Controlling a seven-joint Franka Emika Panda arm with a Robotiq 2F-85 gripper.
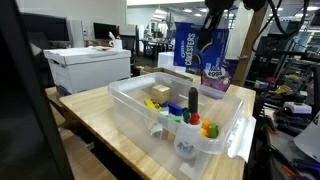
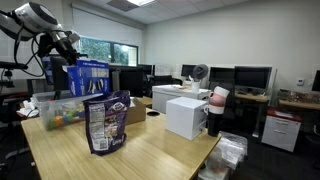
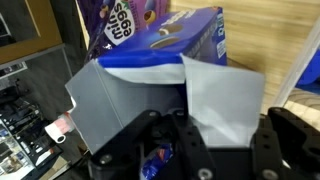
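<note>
My gripper (image 1: 212, 24) holds up a tall blue cookie box (image 1: 185, 50) by its open top; in the exterior view from across the room, the gripper (image 2: 67, 46) is over the same box (image 2: 85, 76). In the wrist view the box (image 3: 190, 35) fills the frame with its grey flaps (image 3: 220, 95) folded outward. The gripper (image 3: 172, 152) is shut. A small blue wrapped packet (image 3: 158, 161) shows between the dark finger links. The fingertips themselves are hidden.
A purple bag of mini eggs (image 1: 218, 72) (image 2: 105, 125) stands beside the box. A clear plastic bin (image 1: 128, 98) holding several small coloured toys sits on the wooden table (image 2: 150, 155). A white case (image 2: 185, 115) stands at the table's edge. Desks and monitors lie beyond.
</note>
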